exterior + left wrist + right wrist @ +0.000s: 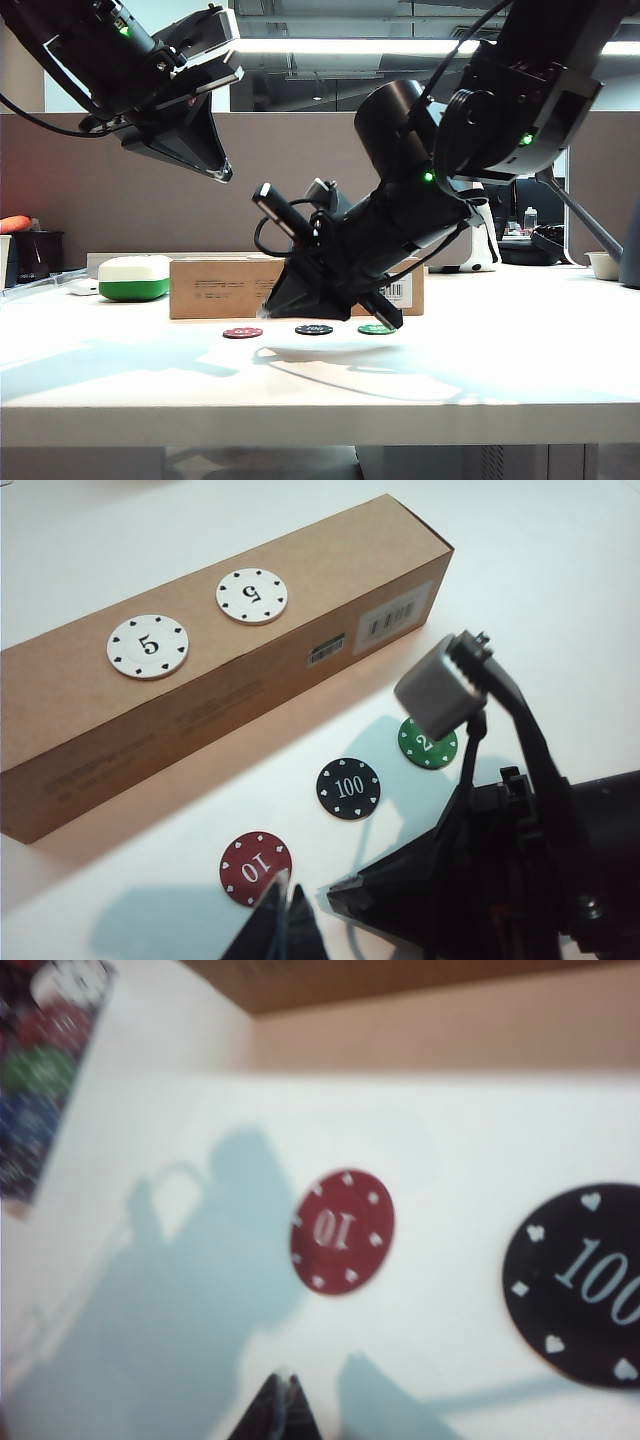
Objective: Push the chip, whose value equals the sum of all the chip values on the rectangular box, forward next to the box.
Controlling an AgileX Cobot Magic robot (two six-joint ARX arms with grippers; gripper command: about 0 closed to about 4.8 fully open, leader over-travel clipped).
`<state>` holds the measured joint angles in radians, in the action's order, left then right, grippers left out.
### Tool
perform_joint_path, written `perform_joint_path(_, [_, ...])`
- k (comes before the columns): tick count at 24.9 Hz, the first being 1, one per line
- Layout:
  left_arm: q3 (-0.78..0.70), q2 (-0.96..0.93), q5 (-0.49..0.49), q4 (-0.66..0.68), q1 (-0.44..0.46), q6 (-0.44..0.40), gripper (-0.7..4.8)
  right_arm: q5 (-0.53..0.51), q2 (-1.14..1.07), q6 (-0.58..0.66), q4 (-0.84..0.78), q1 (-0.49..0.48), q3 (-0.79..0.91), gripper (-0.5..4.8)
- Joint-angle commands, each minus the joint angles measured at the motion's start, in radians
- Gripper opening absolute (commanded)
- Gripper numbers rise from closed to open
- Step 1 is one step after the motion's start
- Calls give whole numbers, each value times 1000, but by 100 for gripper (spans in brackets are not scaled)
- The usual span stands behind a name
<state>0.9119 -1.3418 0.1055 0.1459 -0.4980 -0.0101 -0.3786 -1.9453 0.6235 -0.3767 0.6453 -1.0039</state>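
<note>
I see the table first, white and flat, w/ everything on it near the middle. The rectangular box lies long and low at the back; two white chips marked 5 sit on its top, so the sum is 10, and I judge this is why the box is there, as the reference for the choice.

The right arm reaches down across the middle in the exterior view, and the right gripper is low over the table, just beside the near side of the chip. Its tips look pressed together into one point, holding nothing; I think this is the shape for a push, not for a grasp, and the position behind the chip fits a shove fwd toward the box.

The left gripper hangs high on the left, well above the table, out of the way. It is shut, not spread.

In front of the box three chips lie in a row, apart from it: the chip, then the black chip marked 100, then the green chip. A white-and-green case stands left of the box.

The chip is small, round, flat, dark red, w/ "10" in pale print and small pale marks around the edge. It lies flat, not touching the box yet.
</note>
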Motion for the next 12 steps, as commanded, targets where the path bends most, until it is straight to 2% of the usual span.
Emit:
perform_joint_path(1, [2, 2, 4, -13, -1, -5, -5, 0, -7, -110, 62, 16, -42, -5])
perform_joint_path(8, [2, 3, 4, -13, -1, -5, -5, 9, -39, -209, 146, 27, -114, -5])
perform_joint_path(12, [2, 2, 4, -13, -1, -5, -5, 34, -53, -210, 184, 29, -137, -5])
